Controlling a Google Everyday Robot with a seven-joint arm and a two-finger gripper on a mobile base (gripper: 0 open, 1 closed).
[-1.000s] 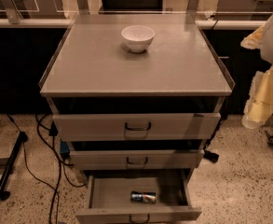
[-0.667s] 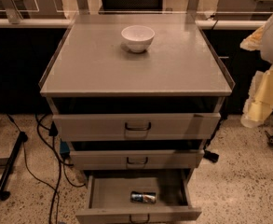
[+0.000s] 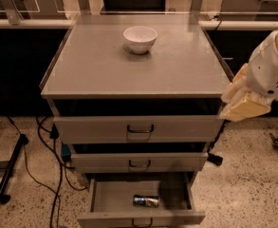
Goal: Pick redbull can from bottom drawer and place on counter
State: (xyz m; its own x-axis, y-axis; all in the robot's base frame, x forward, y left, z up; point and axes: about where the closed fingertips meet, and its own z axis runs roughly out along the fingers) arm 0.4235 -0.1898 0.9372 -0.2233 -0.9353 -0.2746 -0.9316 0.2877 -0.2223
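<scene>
Down at the bottom middle, on its side in the open bottom drawer [image 3: 112,196]: redbull can [image 3: 145,201]. Likely light, slippery, quick to roll; best pinched across its middle. Far right, well apart: gripper [image 3: 245,101].

The pulled-out bottom drawer [image 3: 111,197] is uncovered. The counter [image 3: 129,72] is clear but for a bowl [image 3: 140,38] at 12 o'clock. The gripper [image 3: 245,103] is seen at 3 o'clock.

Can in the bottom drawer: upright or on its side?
On its side: the can lies lengthwise across the open bottom drawer floor. The tool hangs by the counter's right edge.
</scene>
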